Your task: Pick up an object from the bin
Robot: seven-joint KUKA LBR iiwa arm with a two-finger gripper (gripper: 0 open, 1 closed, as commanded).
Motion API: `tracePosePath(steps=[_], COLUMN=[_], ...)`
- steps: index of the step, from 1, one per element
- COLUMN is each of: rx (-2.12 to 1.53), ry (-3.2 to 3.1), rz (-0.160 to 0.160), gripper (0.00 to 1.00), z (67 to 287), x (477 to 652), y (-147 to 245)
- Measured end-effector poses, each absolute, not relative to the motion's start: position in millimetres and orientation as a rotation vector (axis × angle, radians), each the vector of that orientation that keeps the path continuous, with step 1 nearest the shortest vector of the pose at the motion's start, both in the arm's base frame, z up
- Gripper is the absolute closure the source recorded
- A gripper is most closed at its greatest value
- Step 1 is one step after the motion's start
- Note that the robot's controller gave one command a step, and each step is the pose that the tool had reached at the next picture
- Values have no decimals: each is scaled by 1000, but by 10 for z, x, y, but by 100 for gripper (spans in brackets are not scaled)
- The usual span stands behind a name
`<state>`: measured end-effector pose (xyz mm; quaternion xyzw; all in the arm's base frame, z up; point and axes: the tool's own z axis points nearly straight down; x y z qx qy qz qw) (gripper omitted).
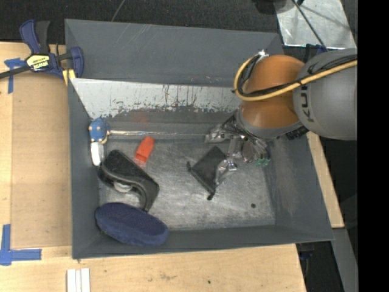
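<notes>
Looked down into a grey bin (182,53) with a scratched, worn floor, set beside a pale board on the left and dark ground at the top. Showed the arm (331,96) reaching in from the right, its thick grey link cut off at the frame's edge. Carried an orange cover (270,102) at the wrist, with a yellow cable (239,81) looped round it. Pointed the wrist down and leftward, toward the middle right of the floor. Held the gripper (230,157) low, right at the right edge of a black plate (205,166) that lay tilted near the centre. Could not tell whether the gripper was open or closed, nor whether it was gripping the plate: hid its upper part under the cover and left the rest a tangle of small metal parts. Could not make out whether the plate lay flat or was raised at one end.

Kept the rest well apart, on the left: an orange block (144,149) near the back wall, a blue-and-white piece (96,135) in the back left corner, a curved black holder (127,176) just in front of it, and a blue pouch (130,225) in the front left corner, touching the holder's near end.
</notes>
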<state>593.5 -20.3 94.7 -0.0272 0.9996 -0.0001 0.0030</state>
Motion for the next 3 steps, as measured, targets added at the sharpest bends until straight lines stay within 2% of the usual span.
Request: tracePosePath(steps=[1, 2, 3], rx=[-67, -66, -186], ry=[3131, 3113, 3122], rz=[2, 0, -3], gripper=[0, 100, 100], z=[743, 789, 2240], x=[5874, 5923, 6045], y=[-236, -239, -329])
